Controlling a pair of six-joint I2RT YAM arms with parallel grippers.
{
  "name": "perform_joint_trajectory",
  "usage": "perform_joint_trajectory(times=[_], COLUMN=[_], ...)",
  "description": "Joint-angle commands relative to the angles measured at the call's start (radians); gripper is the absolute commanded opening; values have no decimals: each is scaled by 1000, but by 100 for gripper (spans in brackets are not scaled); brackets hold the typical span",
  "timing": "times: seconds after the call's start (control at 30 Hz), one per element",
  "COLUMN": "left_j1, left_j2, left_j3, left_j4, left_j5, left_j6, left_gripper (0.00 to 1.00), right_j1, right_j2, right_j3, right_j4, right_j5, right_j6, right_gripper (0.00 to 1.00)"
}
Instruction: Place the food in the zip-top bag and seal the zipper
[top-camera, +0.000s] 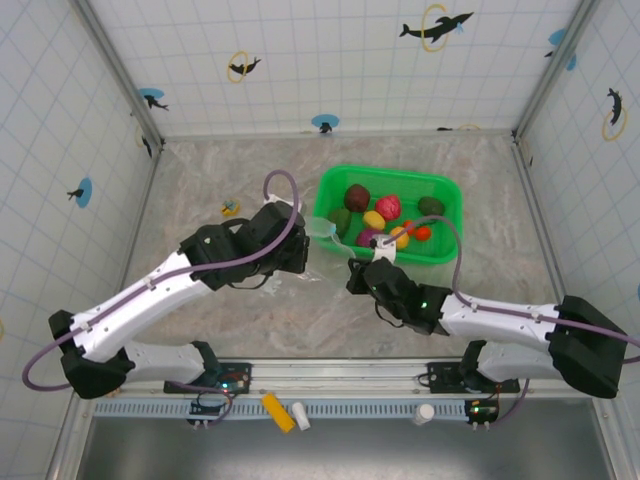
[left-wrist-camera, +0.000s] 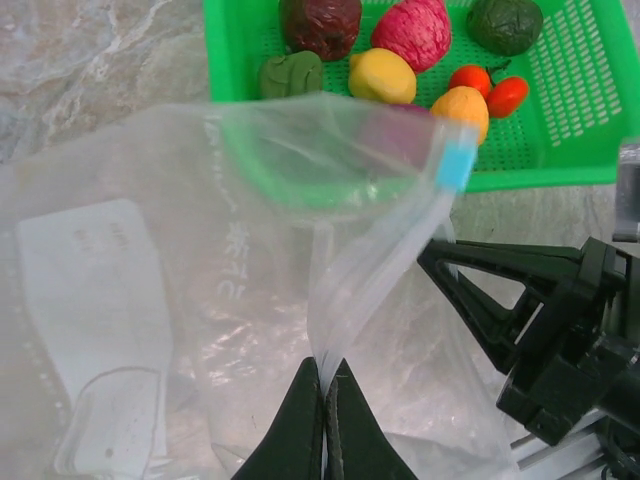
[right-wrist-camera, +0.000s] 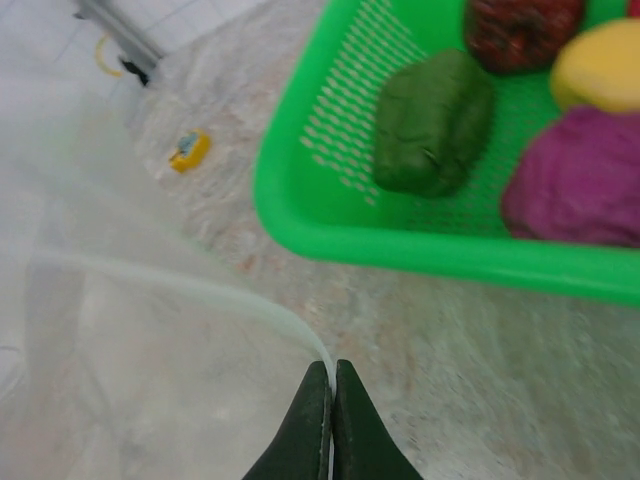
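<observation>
Reaching inward, left hand (left-wrist-camera: 325, 372) and right hand (right-wrist-camera: 332, 372) each pinch the rim of the zip-top bag (left-wrist-camera: 190, 290).

left pincer (left-wrist-camera: 325, 368) clamped | right pincer (right-wrist-camera: 332, 370) clamped | arms angled inward

Both mine are black: left hand (left-wrist-camera: 322, 372), right hand (right-wrist-camera: 332, 378). Zip-top bag (left-wrist-camera: 200, 330) at my left hand is clear w/ a white label (left-wrist-camera: 90, 280); zipper (left-wrist-camera: 457, 165) end is light blue. Ahead of the left hand, the basket (left-wrist-camera: 560, 170) is bright green, dotted w/ rows of tiny holes. Food (left-wrist-camera: 382, 75) in it: maroon, pink, yellow, orange, red, dk green. Purple piece (right-wrist-camera: 580, 175) ahead-right of my right hand. Table (left-wrist-camera: 90, 60): grey-beige marble veining. Trinket (right-wrist-camera: 189, 150) ahead-left of my right hand: yellow w/ blue.
</observation>
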Motion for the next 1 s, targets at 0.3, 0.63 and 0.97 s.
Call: perform_joint_trajectory(times=[0.3,0.63,0.97], left_j1=[62,148,283], left_j2=[1,-42,-76], left_j3=[26,-207,-304], left_j4=[17,233,208], left_j5=[-129,138,320], left_j6=[-98,-172,-81], left_gripper=[0,0,0], right_j1=[76,102,75], right_j2=[76,151,228], right_j3=[-32,-24,38], right_j4=[94,254,259], right_j5=[154,98,-43], right_j6=[240,317,219], right_gripper=[0,0,1])
